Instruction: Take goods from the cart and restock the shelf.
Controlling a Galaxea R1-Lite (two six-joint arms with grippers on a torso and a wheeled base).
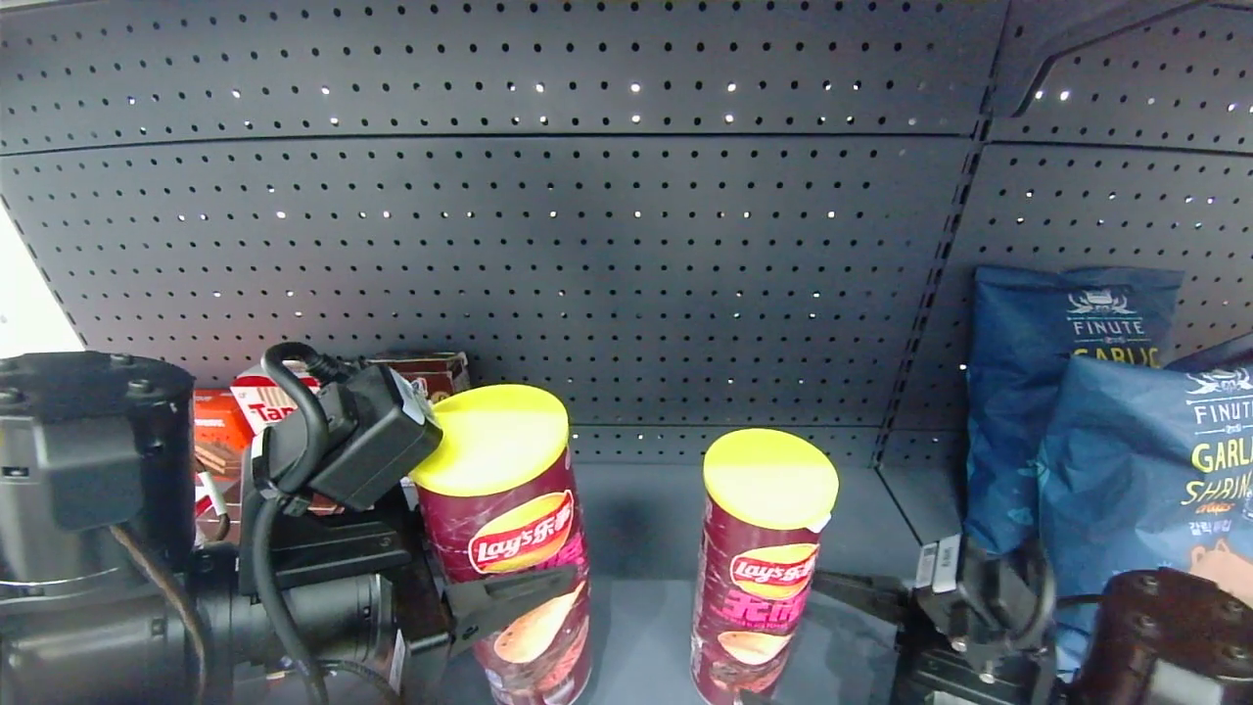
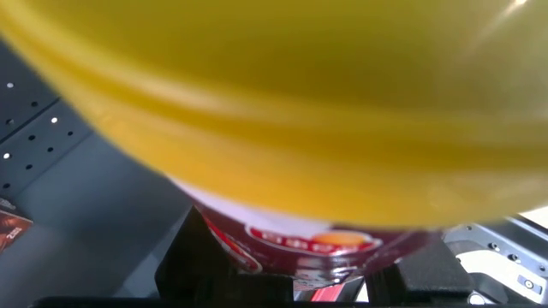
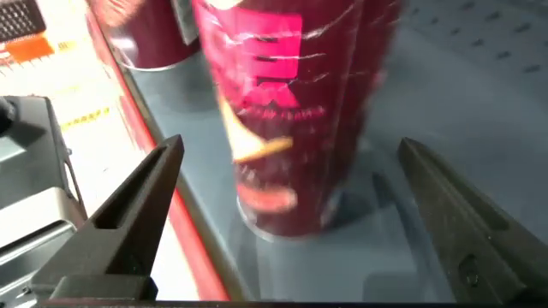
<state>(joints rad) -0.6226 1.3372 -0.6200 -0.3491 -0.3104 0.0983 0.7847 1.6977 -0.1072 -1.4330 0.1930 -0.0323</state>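
Yellow-lidded can (image 2: pixel 291 120) in left tool (image 1: pixel 519 592)

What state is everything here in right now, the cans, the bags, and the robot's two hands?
left can: upright, lid on, gripped.
left hand: shut on the left can.
right can: upright on the shelf, lid on, not held.
right hand: open, fingers either side of the right can, not touching.
blue snack bags: standing upright.
wafer boxes: partly hidden at the back.
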